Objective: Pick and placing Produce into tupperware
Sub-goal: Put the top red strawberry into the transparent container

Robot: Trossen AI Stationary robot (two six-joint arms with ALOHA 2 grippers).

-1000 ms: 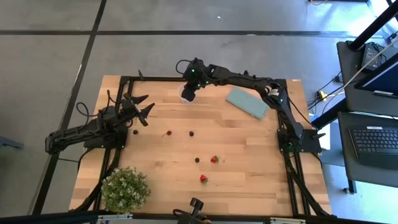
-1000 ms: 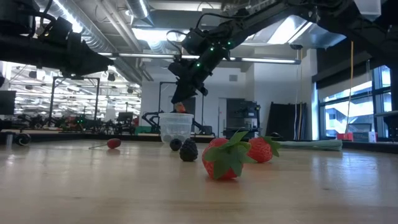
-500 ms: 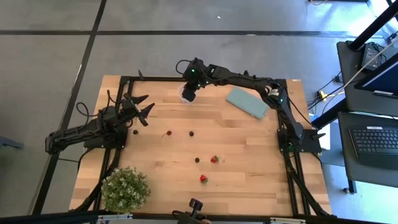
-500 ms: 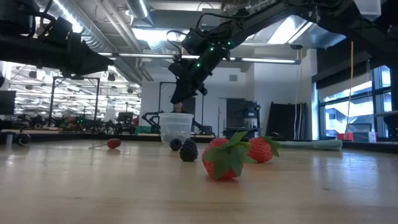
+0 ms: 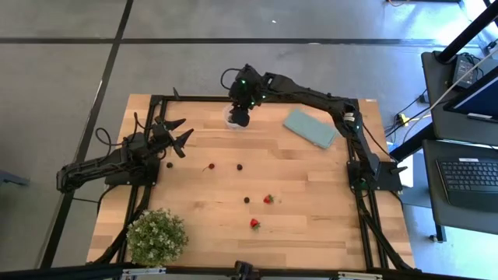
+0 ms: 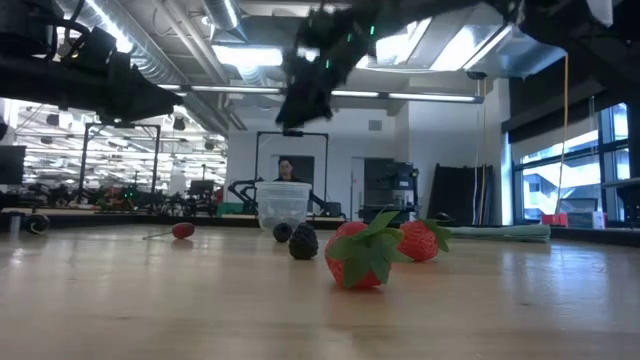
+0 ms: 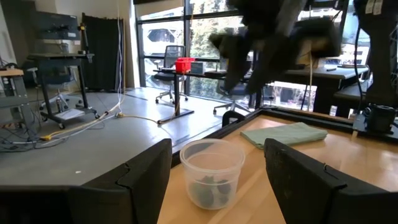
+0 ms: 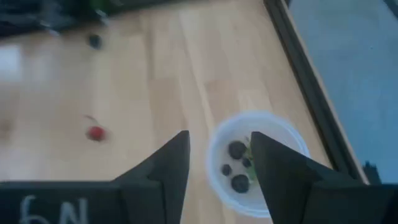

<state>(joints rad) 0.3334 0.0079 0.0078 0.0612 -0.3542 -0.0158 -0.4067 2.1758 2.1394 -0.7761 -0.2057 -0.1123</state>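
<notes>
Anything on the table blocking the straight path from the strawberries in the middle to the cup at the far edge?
Nothing visible. The strawberries lie mid-table, and the clear cup stands at the far edge under the right hand. Only two dark berries lie roughly between them, low and easily cleared. The teal piece sits off to the side.

The floor (image 5: 233,70) is grey with dark lines. A desk with a laptop (image 5: 473,175) sits at 3 o'clock. Big windows (image 7: 205,43) let daylight in
</notes>
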